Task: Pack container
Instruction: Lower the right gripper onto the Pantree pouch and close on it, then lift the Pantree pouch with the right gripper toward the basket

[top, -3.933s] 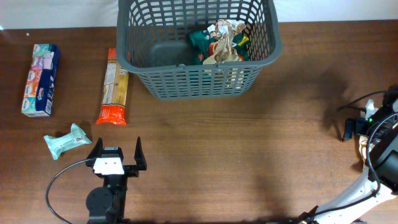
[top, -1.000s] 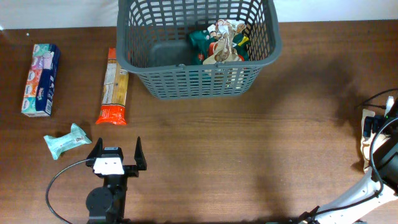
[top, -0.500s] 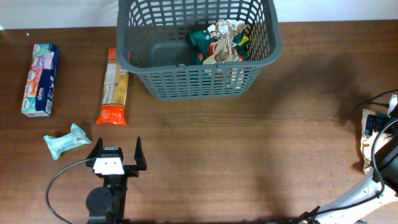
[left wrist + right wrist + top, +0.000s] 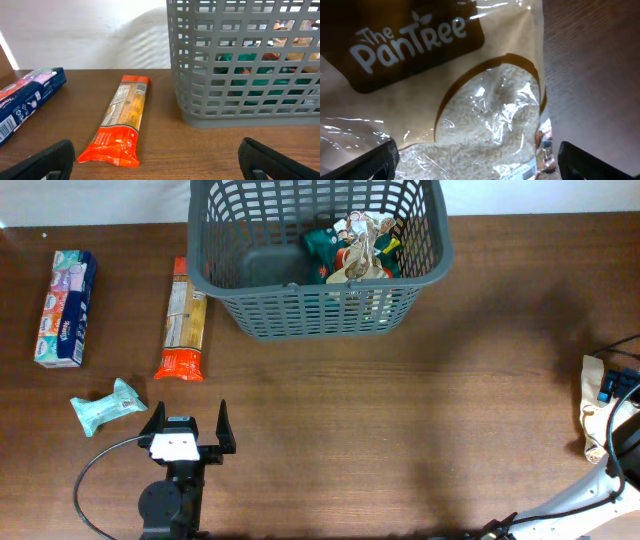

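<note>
Dark grey plastic lattice basket (image 4: 310, 310), the container, stands at 12 o'clock on the brown wooden table (image 4: 400, 440), with green and tan packets (image 4: 355, 245) in its right half. My left gripper (image 4: 188, 418) sits at 7 o'clock, jaws spread wide and empty. My right gripper (image 4: 480, 167), at 3 o'clock, is equally wide above a clear plastic rice bag (image 4: 485, 115) with a brown label.

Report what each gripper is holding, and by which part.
Nothing is held. The left gripper is open and empty. The right gripper is open over the rice bag, not closed on it.
</note>
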Controlling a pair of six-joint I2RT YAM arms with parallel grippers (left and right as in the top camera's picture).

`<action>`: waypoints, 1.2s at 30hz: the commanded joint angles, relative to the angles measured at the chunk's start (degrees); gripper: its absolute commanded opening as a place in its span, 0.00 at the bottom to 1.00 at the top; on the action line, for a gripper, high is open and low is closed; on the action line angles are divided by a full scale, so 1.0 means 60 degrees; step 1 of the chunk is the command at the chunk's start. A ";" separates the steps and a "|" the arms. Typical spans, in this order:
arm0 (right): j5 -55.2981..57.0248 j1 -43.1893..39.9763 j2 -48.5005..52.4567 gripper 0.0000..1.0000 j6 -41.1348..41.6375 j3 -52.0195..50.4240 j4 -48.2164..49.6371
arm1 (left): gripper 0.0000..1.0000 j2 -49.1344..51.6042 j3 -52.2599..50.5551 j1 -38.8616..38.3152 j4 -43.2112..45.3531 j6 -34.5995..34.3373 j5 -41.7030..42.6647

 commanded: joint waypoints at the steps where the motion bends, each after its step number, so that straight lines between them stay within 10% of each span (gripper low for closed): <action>1: -0.0634 -0.0135 0.0142 0.99 0.0084 -0.0288 0.0135 | 0.99 -0.0091 -0.0051 0.0015 -0.0007 0.0146 0.0106; 22: -0.1960 -0.0171 0.0142 1.00 -0.0127 -0.3996 0.3187 | 0.99 -0.0091 -0.0051 0.0015 -0.0007 0.0146 0.0106; 36: -0.3005 -0.0168 0.0142 0.12 -0.0055 -0.4105 0.3639 | 0.99 -0.0091 -0.0051 0.0015 -0.0007 0.0146 0.0106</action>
